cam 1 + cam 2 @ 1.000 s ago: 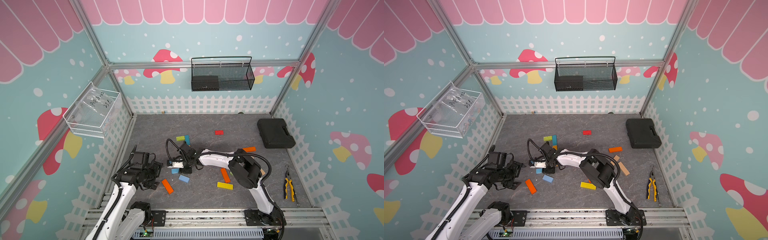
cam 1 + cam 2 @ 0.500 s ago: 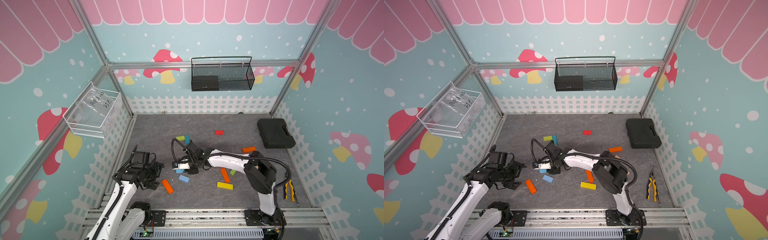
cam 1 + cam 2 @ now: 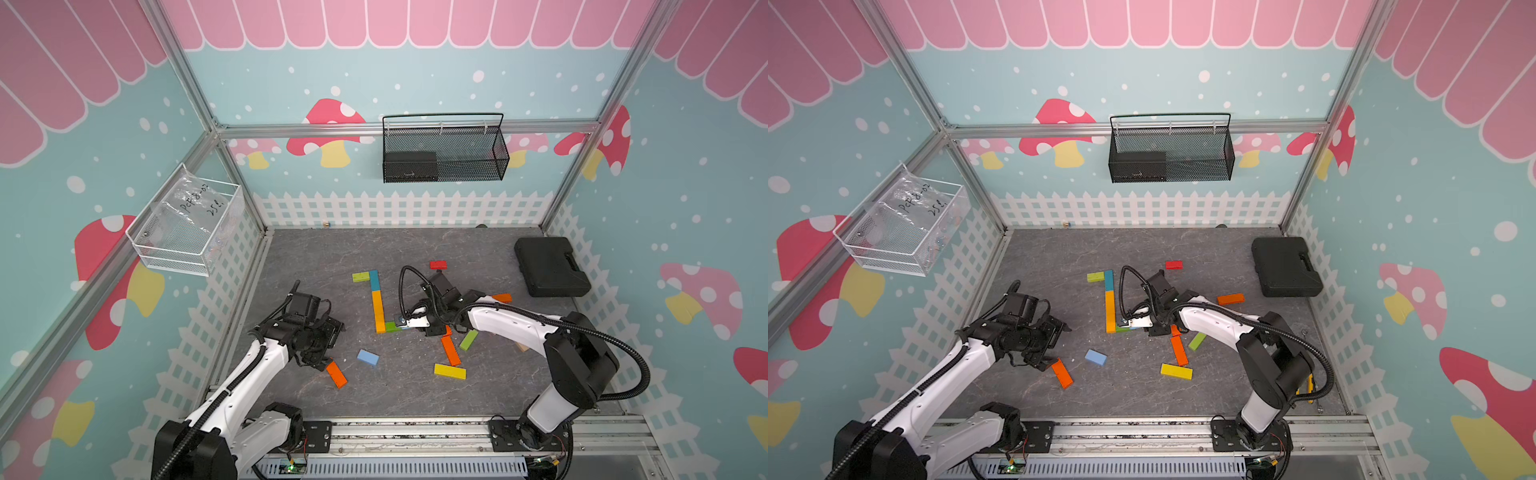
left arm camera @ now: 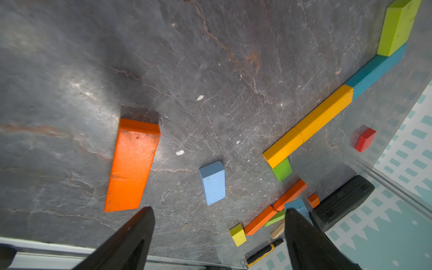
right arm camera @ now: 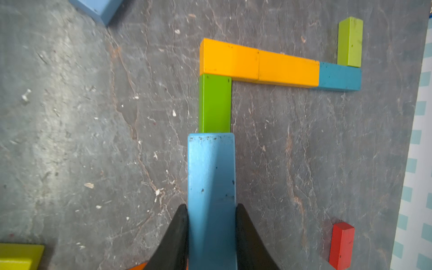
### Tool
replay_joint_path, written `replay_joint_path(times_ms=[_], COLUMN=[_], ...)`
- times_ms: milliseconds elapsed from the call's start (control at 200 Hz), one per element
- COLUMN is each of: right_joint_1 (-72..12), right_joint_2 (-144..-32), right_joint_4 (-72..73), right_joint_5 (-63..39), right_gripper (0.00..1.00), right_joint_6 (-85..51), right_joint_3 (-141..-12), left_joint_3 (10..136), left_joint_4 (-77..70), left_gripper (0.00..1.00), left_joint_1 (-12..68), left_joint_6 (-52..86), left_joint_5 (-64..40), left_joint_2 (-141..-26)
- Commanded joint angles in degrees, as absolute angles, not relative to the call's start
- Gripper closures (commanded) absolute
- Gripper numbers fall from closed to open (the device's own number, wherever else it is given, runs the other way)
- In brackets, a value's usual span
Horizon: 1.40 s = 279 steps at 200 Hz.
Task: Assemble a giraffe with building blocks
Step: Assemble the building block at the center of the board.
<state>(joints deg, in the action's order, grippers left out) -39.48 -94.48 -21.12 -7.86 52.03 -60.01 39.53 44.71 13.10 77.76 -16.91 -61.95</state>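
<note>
The right hand [image 5: 211,207] is clamped on a blue block [image 5: 210,168], its end held up near the green block [image 5: 214,102]. The left hand [image 4: 218,210], spread wide apart, hovers near an orange block [image 4: 132,163].

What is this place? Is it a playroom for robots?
Probably a robot practice booth dressed up like a playroom: two robot arms bolted to a rail, mushroom walls on a metal frame, and wooden blocks on the grey floor.

Left arm [image 3: 245,378]: your links are white moulded shells, joints black.
Right arm [image 3: 507,322]: same white shells, bulky black elbow.
Cabling: black corrugated hose [image 3: 643,374] on each arm.
Left gripper [image 4: 219,208]: two matte black tapered fingers [image 4: 126,240].
Bases: black flat plates [image 3: 505,434].
</note>
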Motion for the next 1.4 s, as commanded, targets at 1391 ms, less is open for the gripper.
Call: replay_joint_path(times_ms=[1391], right_joint_1=[-35.16], right_joint_2=[-106.32], right_joint_4=[-19.7], right_joint_5=[-11.51], right_gripper=[0.7], right_joint_6=[55.19], right_joint_3=[-60.9], left_joint_3=[40.21], left_joint_4=[38.18], left_gripper=[0.1], left_joint_1=[13.97], left_joint_6=[78.15], left_joint_5=[-17.42], left_joint_2=[-65.04])
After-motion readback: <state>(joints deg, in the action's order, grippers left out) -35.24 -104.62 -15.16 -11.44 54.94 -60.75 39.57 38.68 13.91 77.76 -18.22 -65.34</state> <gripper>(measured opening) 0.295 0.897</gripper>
